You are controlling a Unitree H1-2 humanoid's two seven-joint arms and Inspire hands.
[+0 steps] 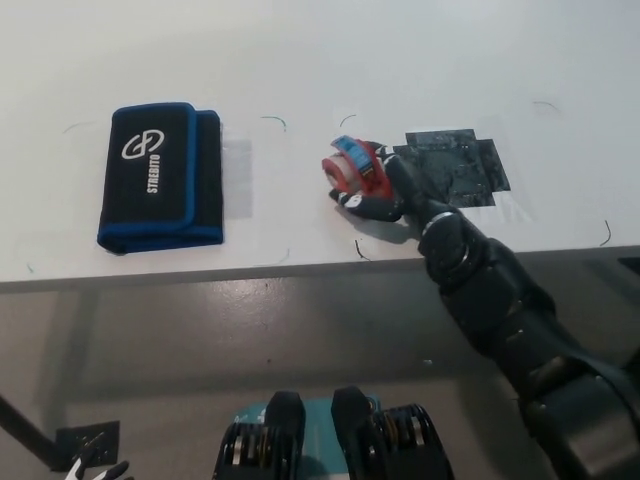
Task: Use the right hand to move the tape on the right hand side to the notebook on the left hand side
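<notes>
the black right hand (375, 190) is closed around the red tape dispenser with a whitish roll and a blue label, the tape (349, 167), which sits in its grasp near the middle of the white table (400, 60), apparently just above or at the surface; contact with the table cannot be confirmed. the hold is from the right side of the dispenser, leaving its left face clear, which in my judgement suits a sideways carry toward the left. the black fabric-covered notebook with blue edging and a white logo (160, 175) lies flat at the left of the table, near the front edge, well apart from the tape, so the transfer appears partly done with the placing not yet made. a dark patterned square patch (455, 165) lies on the table just right of the hand, uncovered. thin pen marks outline corner positions around both the notebook and the middle area. the table top is plain white and matte, with a straight near edge; below it a grey floor (250, 330) shows. the white left hand (95, 470) is barely visible at the lower left corner of the picture, and its state cannot be told.
</notes>
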